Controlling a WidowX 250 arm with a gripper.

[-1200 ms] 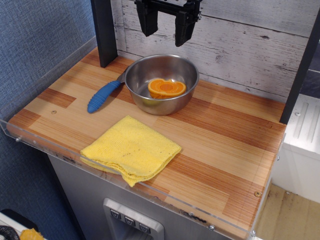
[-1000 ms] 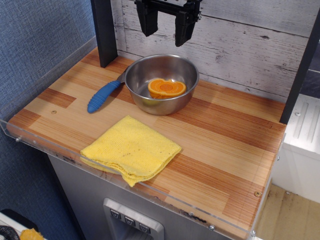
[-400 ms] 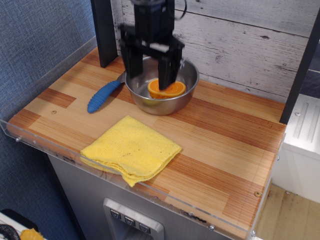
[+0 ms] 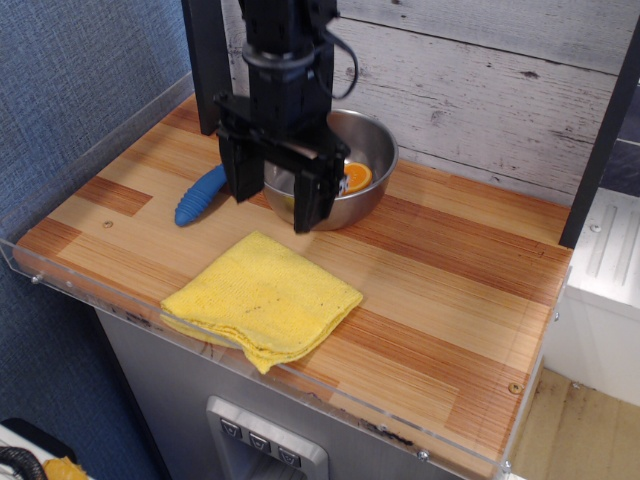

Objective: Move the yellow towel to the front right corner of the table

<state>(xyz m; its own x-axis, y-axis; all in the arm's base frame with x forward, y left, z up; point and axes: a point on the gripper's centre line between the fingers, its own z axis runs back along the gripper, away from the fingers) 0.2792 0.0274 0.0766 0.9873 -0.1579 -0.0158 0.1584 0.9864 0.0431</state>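
The yellow towel (image 4: 262, 299) lies folded in layers near the front edge of the table (image 4: 450, 300), left of centre, one corner reaching the acrylic rim. My gripper (image 4: 274, 208) hangs open above the towel's far edge, in front of the steel bowl. Its two black fingers (image 4: 240, 180) point down and stand apart with nothing between them. It does not touch the towel.
A steel bowl (image 4: 365, 150) holding an orange half (image 4: 357, 176) stands at the back, partly hidden by my arm. A blue-handled tool (image 4: 199, 197) lies left of the bowl. A black post (image 4: 205, 60) stands at the back left. A clear acrylic rim (image 4: 300, 385) edges the front.
My gripper has come down from high at the back wall, forward and to the left, past the bowl, to just above the towel's far edge. It stays open. The towel has not moved.
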